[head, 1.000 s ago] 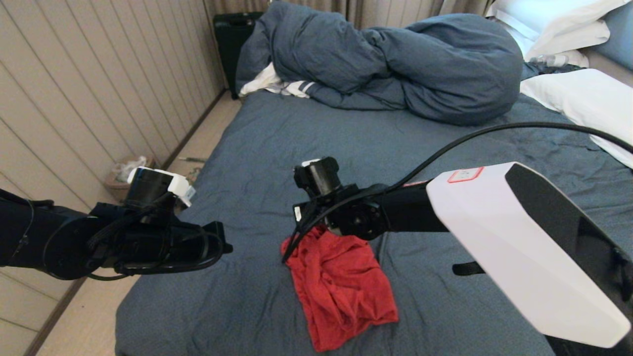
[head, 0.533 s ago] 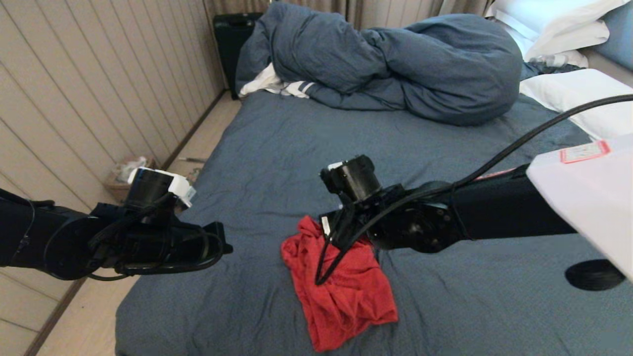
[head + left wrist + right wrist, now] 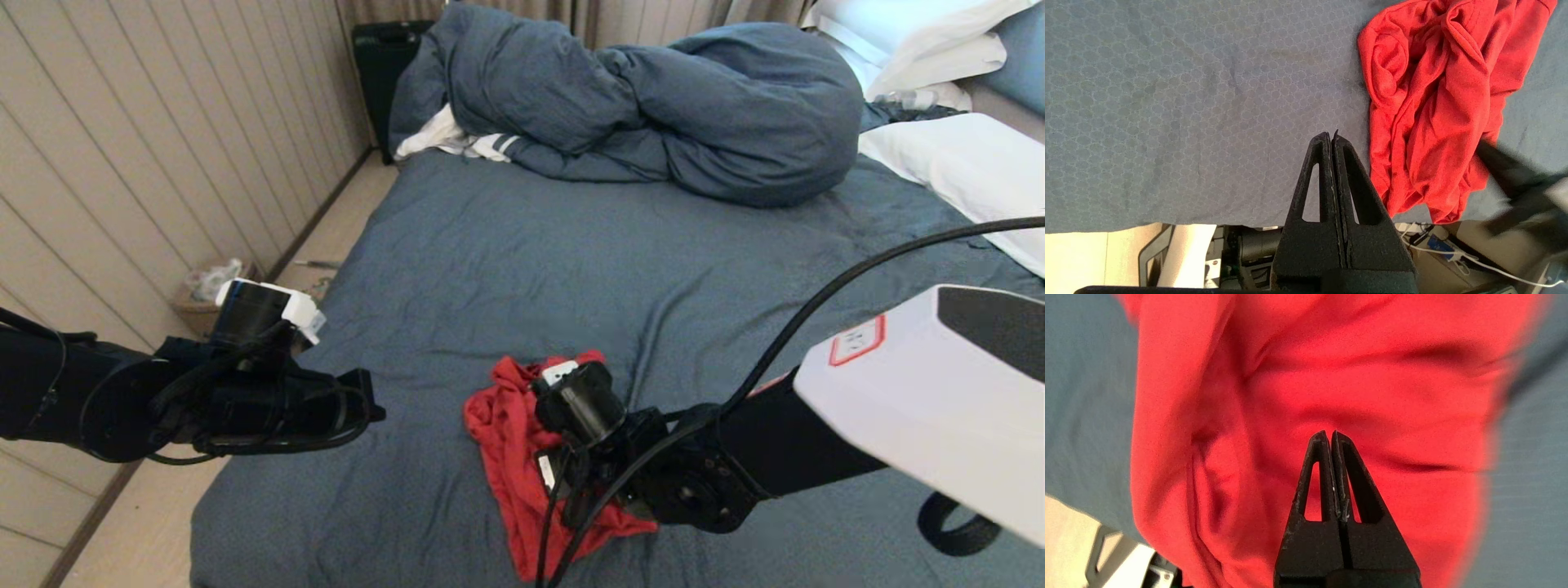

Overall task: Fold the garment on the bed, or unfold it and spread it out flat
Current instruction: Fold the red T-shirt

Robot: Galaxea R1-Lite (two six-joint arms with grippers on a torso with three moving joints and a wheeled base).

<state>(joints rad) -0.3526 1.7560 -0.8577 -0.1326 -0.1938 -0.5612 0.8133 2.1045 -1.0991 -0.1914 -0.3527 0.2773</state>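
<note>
0 folds or spreads show: the garment (image 3: 510,425) lies crumpled on the bed (image 3: 506,245). Right gripper (image 3: 1331,435) hovers right above it, fingers together, empty; left gripper (image 3: 1332,136), also closed, hangs beside it.

Lying crumpled and bunched up, the red garment (image 3: 506,433) near the front edge of the bed (image 3: 506,245), no print showing. Spreading wide underneath, the wrinkly dark blue-grey sheet, with the puffy duvet heaped at the far end.

Garment (image 3: 1437,102): soft matt red knit cloth, creased; bed (image 3: 506,245) sheet: matt blue-grey woven cloth with faint hexagonal texture, wrinkled.
</note>
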